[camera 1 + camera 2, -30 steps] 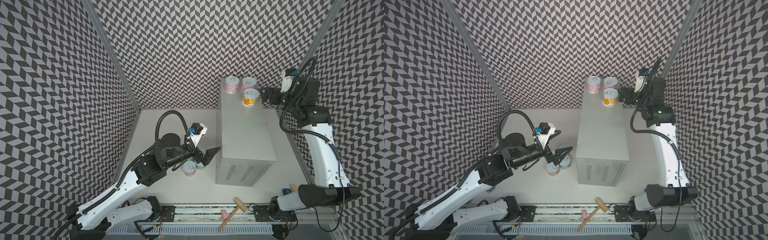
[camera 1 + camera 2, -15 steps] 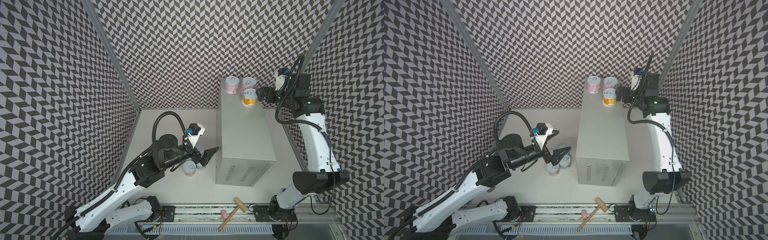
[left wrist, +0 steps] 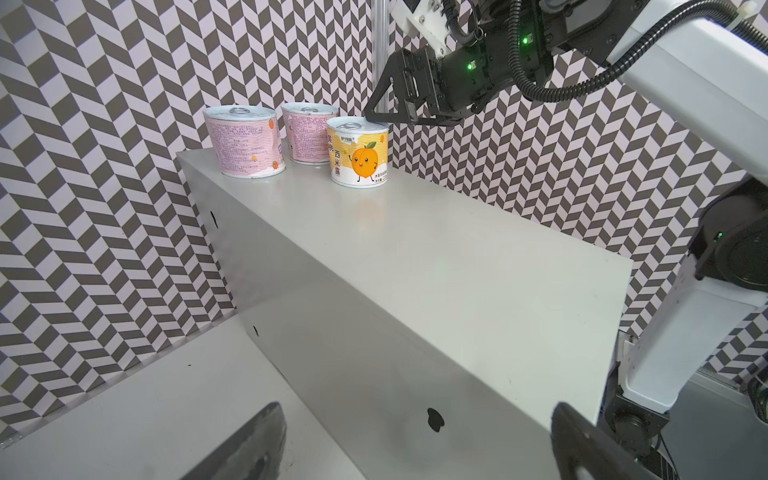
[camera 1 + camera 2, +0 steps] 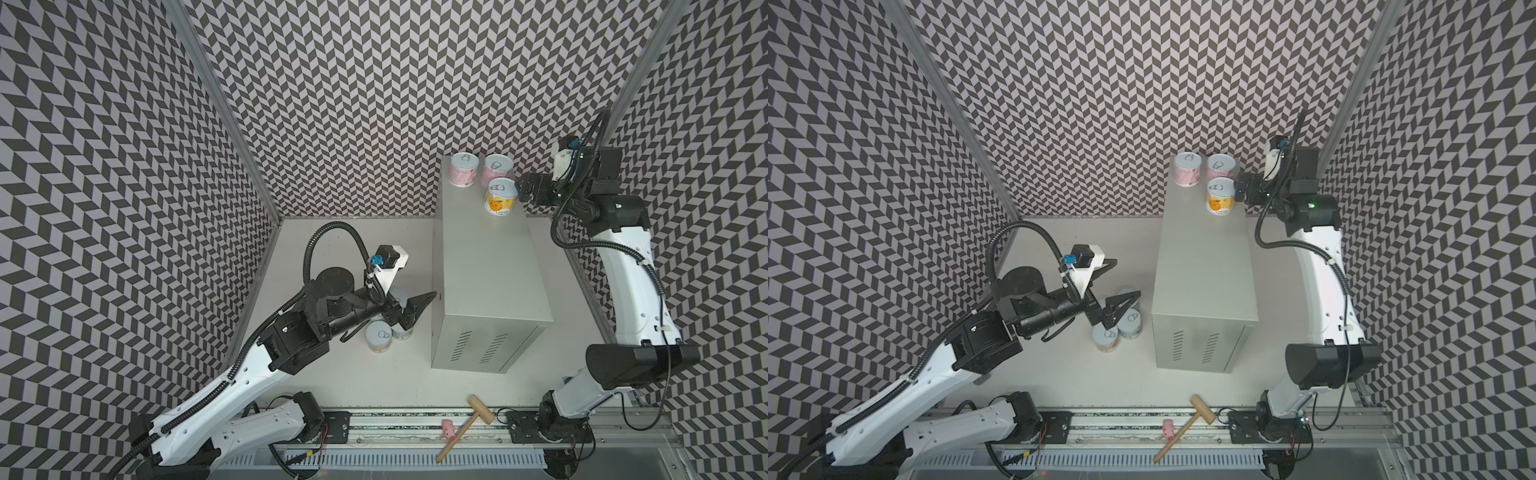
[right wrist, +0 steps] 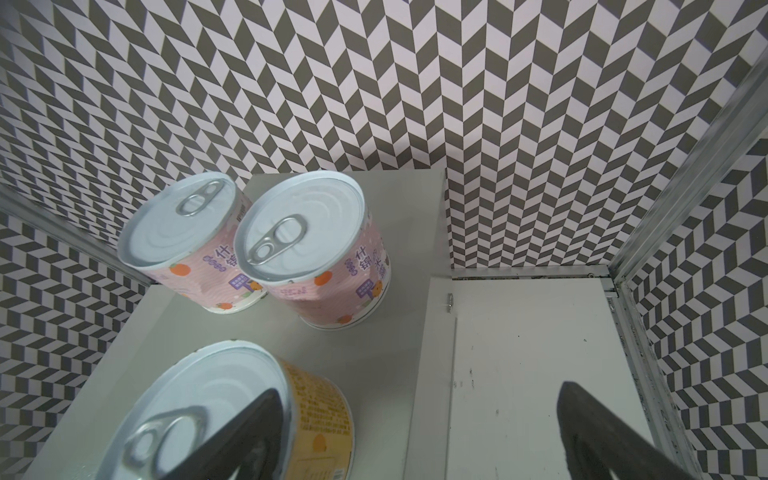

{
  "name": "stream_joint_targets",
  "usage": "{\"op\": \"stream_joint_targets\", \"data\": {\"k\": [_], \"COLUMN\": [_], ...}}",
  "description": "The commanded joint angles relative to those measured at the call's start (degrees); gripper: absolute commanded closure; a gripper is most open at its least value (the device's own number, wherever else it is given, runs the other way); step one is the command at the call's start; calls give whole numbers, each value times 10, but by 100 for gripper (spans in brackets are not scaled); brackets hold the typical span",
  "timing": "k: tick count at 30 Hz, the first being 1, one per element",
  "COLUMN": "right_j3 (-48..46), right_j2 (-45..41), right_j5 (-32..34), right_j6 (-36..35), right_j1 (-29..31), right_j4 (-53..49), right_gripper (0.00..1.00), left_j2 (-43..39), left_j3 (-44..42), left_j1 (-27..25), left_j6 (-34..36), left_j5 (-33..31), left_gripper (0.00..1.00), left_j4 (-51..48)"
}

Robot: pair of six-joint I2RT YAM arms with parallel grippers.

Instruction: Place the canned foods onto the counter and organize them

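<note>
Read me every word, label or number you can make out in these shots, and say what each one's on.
"西米露": down the label of the orange-yellow can on the counter.
"什锦": on a pink can; the other pink can shows "什" and a cut-off character.
Too small to read: the brand line on the orange-yellow can, the fine print on all three labels, the purple badges.
The cans on the tabletop: labels unreadable.
</note>
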Motion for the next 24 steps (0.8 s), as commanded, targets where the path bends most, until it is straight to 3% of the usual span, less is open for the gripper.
{"op": "stream_joint_targets", "data": {"k": [1, 24], "right_j3": [-8, 8], "right_j2": [-7, -1], "right_j5": [24, 17], "right_j6": [-17, -23], "right_j1": [-2, -4], "right_j4": [-23, -22], "right_gripper": [1, 1], "left_j2": [-3, 1], "left_j3": [-5, -3], "left_j1": [2, 10], "left_j6": [1, 0], "left_j5": [7, 18], "left_gripper": [0, 0], "left_j4": [17, 18]}}
